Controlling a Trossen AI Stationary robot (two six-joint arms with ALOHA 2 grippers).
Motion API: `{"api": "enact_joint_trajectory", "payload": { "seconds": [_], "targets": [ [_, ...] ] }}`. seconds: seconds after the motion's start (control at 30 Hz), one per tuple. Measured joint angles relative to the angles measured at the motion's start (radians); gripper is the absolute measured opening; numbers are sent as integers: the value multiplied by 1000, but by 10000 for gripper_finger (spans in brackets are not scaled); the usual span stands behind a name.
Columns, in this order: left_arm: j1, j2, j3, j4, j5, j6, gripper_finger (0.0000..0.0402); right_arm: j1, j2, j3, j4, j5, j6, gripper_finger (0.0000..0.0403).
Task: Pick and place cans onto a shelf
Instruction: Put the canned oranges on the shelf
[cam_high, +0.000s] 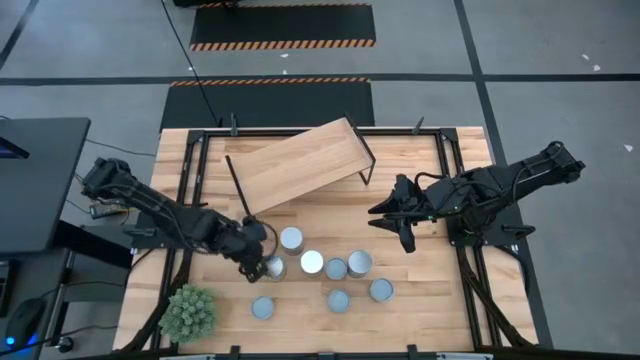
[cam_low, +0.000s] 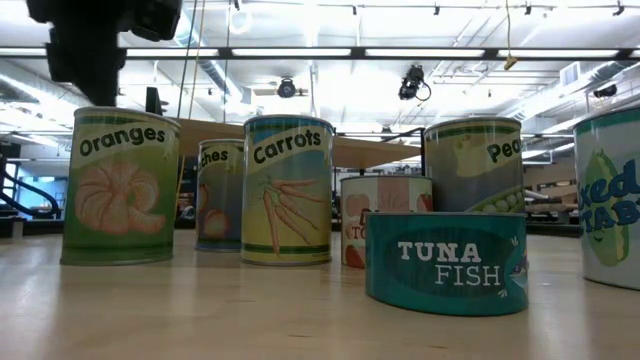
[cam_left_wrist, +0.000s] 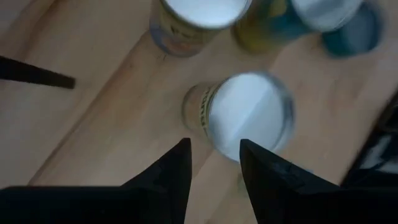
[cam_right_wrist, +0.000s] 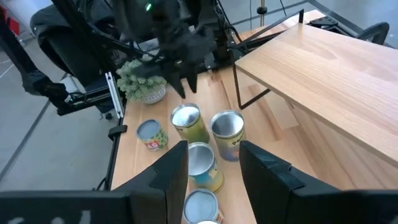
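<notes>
Several cans with silvery tops stand upright on the wooden table, clustered around (cam_high: 336, 268). The shelf (cam_high: 300, 160), a tilted light-wood plank on thin black legs, stands behind them. My left gripper (cam_high: 252, 266) hangs open, pointing steeply down, just above and beside the leftmost can of the cluster (cam_left_wrist: 249, 115). In the low view it (cam_low: 85, 50) hovers over the Oranges can (cam_low: 120, 185). Its fingers (cam_left_wrist: 171, 171) stand short of the can's near rim, with nothing between them. My right gripper (cam_high: 405, 235) waits open, raised above the table to the right of the cans.
A spiky green plant (cam_high: 189, 312) sits at the near left corner, close to a lone can (cam_high: 262, 307). The shelf's black leg (cam_high: 238, 188) slants down just behind my left gripper. Bare table lies at the near right (cam_high: 430, 320). A flat Tuna Fish can (cam_low: 446, 262) lies nearest the low camera.
</notes>
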Motion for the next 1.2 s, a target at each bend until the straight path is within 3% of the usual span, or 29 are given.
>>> {"api": "enact_joint_trajectory", "payload": {
  "seconds": [0.23, 0.57, 0.93, 1.03, 1.2],
  "targets": [
    [44, -71, -43, 44, 3, -72, 141, 0, 0, 0, 0, 0, 0, 151],
    [33, 59, -43, 101, 12, -91, 141, 0, 0, 0, 4, 3, 4, 151],
    [17, 104, -41, 108, 24, -89, 139, 0, 0, 0, 10, 3, 3, 151],
    [13, 114, -38, 112, 37, -80, 119, 0, 0, 0, 10, 3, -1, 151],
    [12, 120, -37, 120, 42, -76, 55, 0, 0, 0, 12, 3, -3, 151]
  ]
}}
